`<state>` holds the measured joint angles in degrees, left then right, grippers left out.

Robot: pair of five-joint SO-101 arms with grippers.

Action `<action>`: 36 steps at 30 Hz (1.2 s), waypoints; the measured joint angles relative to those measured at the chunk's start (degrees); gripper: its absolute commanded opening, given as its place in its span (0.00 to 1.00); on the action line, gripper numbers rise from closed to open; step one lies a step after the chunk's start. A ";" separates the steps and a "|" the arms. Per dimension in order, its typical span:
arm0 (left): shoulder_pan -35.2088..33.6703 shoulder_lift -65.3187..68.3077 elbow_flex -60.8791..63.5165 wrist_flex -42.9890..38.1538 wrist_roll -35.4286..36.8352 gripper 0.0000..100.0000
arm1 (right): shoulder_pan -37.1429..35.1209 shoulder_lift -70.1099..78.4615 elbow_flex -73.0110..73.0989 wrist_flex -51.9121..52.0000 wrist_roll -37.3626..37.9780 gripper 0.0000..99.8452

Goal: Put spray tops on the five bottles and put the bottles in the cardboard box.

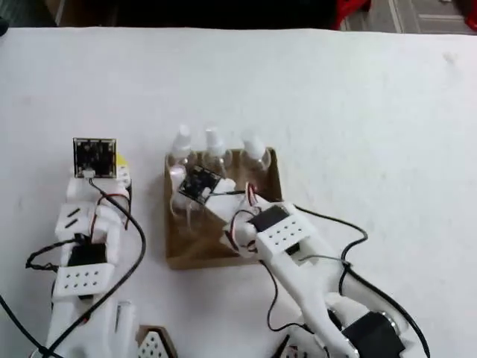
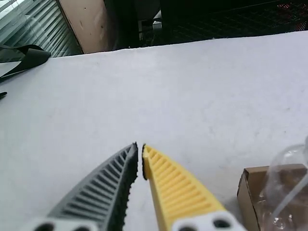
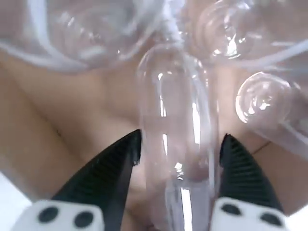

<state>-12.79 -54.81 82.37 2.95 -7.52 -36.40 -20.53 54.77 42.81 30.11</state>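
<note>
Right claw (image 3: 181, 137): black ribbed fingers (image 3: 115, 168) spread wide, one against each side of a clear plastic bottle (image 3: 177, 96), gripping it.
Placing of that bottle: lengthwise between the two fingers, low inside the brown cardboard box (image 3: 72, 110), just above the box floor.
Neighbouring clear bottles (image 3: 262, 98): in the same box, just beside the gripped one, rounded bases towards the wrist camera.
Right arm (image 1: 283, 235): white, reaching from the near edge of the table down into the box, its wrist over the box's right side.
Box in the high view: near the centre of the white table (image 1: 358, 112), open side up. Three spray-topped bottles (image 1: 215, 145) stand in a row along its far wall.
Left claw (image 2: 140, 154): one grey ribbed finger (image 2: 106, 187) and one yellow ribbed finger (image 2: 173, 183), tips closed together with nothing between them, above bare table.
Left arm (image 1: 82, 253): white, beside the box and apart from it. A box corner and part of a clear bottle show near its claw.
</note>
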 measured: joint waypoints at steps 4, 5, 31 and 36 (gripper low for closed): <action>0.00 0.00 0.00 0.00 0.00 0.02 | 0.18 0.09 -0.18 -0.44 0.09 0.01; 0.00 0.00 0.00 0.00 0.00 0.02 | 0.18 0.09 -0.26 -0.53 0.00 0.02; 0.00 0.00 0.00 0.00 0.00 0.02 | 0.35 -20.48 6.86 3.34 0.09 0.02; 0.00 0.00 0.00 0.00 0.00 0.02 | 3.08 -26.37 8.35 3.43 0.09 0.02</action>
<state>-12.79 -54.81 82.37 2.95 -7.52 -33.32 -46.90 63.12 46.24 30.20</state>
